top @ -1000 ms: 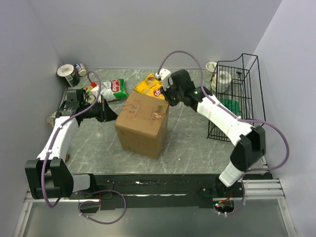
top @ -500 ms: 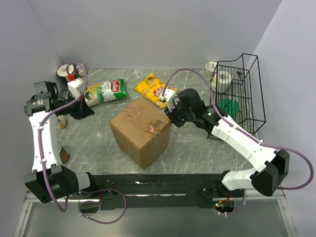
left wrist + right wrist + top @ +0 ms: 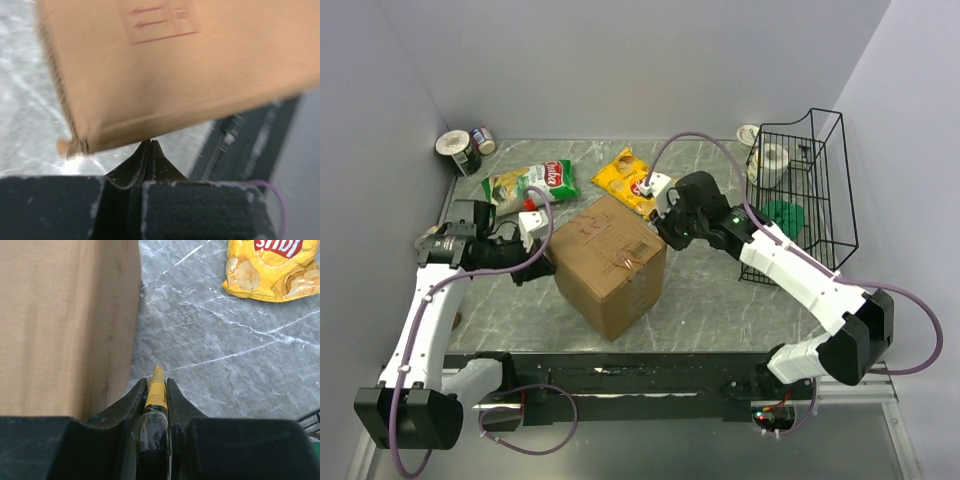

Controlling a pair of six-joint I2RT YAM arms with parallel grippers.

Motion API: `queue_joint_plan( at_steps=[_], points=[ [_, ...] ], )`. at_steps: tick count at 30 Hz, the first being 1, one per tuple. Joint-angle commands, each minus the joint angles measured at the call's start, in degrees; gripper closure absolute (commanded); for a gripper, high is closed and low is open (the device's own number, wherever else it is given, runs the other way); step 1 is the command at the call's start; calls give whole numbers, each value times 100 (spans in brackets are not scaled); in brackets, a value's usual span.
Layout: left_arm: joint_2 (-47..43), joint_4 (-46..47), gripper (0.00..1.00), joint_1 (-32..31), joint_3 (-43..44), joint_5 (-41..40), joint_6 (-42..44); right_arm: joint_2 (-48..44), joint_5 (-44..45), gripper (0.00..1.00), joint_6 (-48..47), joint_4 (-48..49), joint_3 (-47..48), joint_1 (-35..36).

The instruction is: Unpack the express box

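Express box (image 3: pixel 610 262) sits mid-counter (image 3: pixel 700 300), flaps shut; left claw (image 3: pixel 150 146) clenched empty at its left side, right claw (image 3: pixel 157 382) grasping a yellow tool (image 3: pixel 156 396) beside its right side. Probably best: brace with the left, lift the tool tip onto the top tape seam, cut shallow. Count: one box, one green bag (image 3: pixel 530 183), one yellow bag (image 3: pixel 632 177), one wire basket (image 3: pixel 801 125).

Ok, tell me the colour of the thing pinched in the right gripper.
The tool is yellow, clearest in the right wrist view.

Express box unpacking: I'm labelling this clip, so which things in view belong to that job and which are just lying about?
Job: express box; yellow tool, gripped beside it.
Lying about: green snack bag; yellow snack bag; cans; wire basket.
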Motion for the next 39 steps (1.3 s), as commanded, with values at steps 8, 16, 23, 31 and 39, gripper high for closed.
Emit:
queue_joint_plan(
  at_steps=[8,16,23,31,39],
  points=[
    [764,3229,99,-598,294,-921,-1951,-1393,-879,100,-386,-134,-919,307],
    [1627,4468,99,-1267,400,-1483,-2601,-1613,-1776,100,-624,-267,-867,413],
    [2610,4935,84,-1338,997,-1380,-2708,-1719,-2154,100,-660,-451,-954,641],
    [3797,5233,71,-1777,1683,-333,-2997,-1482,-2418,100,-142,137,-902,870],
    [4563,5638,64,-2480,2193,20,-3436,-1192,-2532,100,228,305,-533,940]
  ],
)
